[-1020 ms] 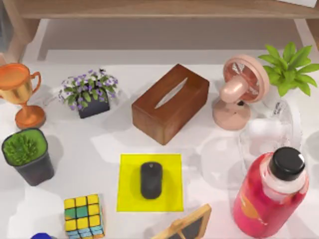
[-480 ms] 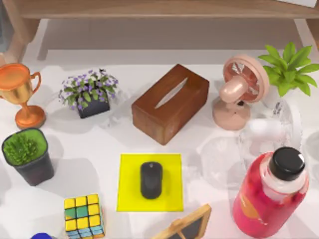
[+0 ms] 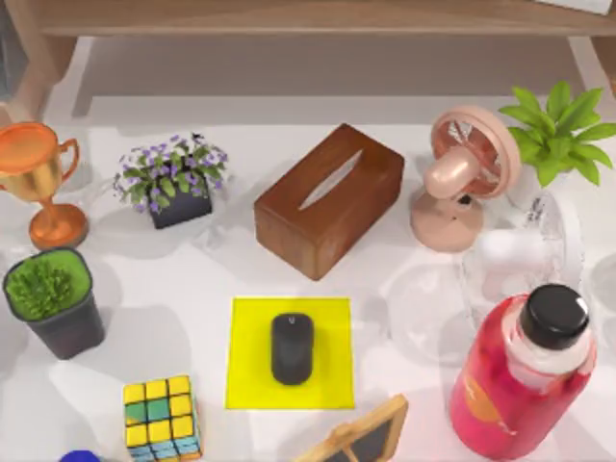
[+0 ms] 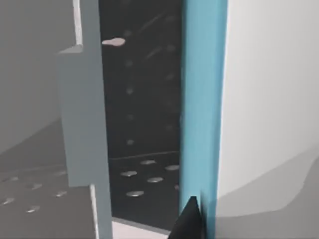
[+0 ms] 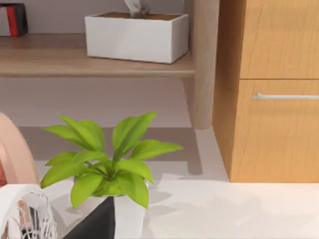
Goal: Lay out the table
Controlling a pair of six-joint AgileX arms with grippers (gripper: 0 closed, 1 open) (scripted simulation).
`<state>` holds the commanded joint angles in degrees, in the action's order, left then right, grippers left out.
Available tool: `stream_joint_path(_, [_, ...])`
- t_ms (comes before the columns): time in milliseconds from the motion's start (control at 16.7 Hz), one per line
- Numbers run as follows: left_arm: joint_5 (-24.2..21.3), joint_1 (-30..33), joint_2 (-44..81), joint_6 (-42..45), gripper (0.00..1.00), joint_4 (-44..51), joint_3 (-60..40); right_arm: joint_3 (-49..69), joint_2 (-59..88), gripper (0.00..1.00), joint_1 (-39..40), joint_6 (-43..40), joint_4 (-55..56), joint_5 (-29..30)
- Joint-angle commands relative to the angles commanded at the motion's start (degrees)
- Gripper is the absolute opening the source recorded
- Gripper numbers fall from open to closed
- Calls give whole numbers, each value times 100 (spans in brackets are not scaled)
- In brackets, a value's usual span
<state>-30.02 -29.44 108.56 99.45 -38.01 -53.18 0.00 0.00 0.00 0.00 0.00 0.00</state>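
The white table [image 3: 192, 279] carries a yellow mat [image 3: 332, 322] at front centre, with a black mouse [image 3: 292, 347] lying on it. A dark part of my left gripper [image 4: 188, 223] shows at the edge of the left wrist view, against a blue strip and a dark dotted panel. Part of my right gripper [image 5: 95, 225] shows in the right wrist view, just in front of a green leafy plant [image 5: 107, 159] at the table's back right. Neither one holds anything that I can see.
Around the mat stand a brown tissue box [image 3: 329, 198], pink fan [image 3: 467, 173], white wire fan [image 3: 525, 252], red bottle [image 3: 525, 380], Rubik's cube [image 3: 162, 416], small blackboard [image 3: 361, 438], dark-potted plant [image 3: 53, 300], purple flowers [image 3: 173, 178] and orange trophy [image 3: 38, 178]. A wooden shelf [image 5: 94, 59] is behind.
Soft shadows on the table's left side have shifted and faded. No object on the table has moved.
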Motion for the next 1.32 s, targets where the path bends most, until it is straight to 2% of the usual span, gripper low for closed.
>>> stream_joint_path(420, [-31,43,49,36,0,-12,-16,0,0,100,0,0,0,0])
stream_joint_path(780, [144,254,508,-34,0,40,-591,0,0,100,0,0,0,0])
stream_joint_path(1080, [162,285,580,-38,0,57,-644,0,0,100,0,0,0,0])
stream_joint_path(1320, [162,285,580,-38,30,57,-644,0,0,100,0,0,0,0])
